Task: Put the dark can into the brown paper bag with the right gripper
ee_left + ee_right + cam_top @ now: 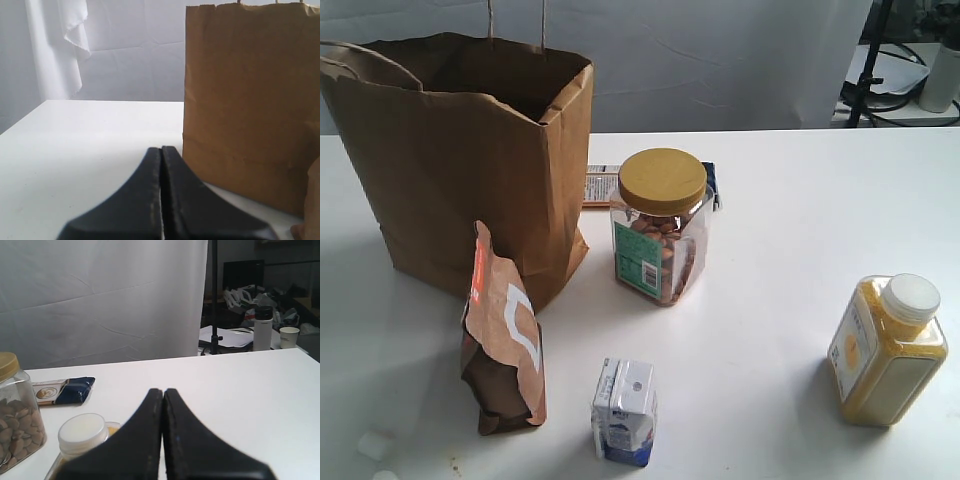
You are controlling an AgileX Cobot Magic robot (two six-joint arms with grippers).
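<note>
Right gripper (163, 390): jaws pressed fully together, nothing between them, high over the white table (240, 385). Just beside it in the right wrist view is a yellow bottle (82, 432) with a white cap; further out are the nut jar (15, 415) with its yellow lid and a flat blue packet (65, 390) lying on the table near the white curtain (100, 295).

Left gripper (161, 148): jaws also closed tight and empty, high over the table, with the brown paper bag (250, 100) standing upright near it.

Exterior view: neither arm shows. The brown paper bag (460, 170) stands open at the back left, twine handles up. A small pouch (505, 340) with an orange-and-white label stands upright in front of it; whether they touch, cannot tell. The nut jar (660, 230) is just right of the bag, with the blue packet (603, 185) lying behind it. A small carton (625, 410) stands at the front centre, and the yellow bottle (885, 350) is well apart on the right.

Dark can: no view shows it. The bag's inside is in shadow, so its contents cannot be told.
</note>
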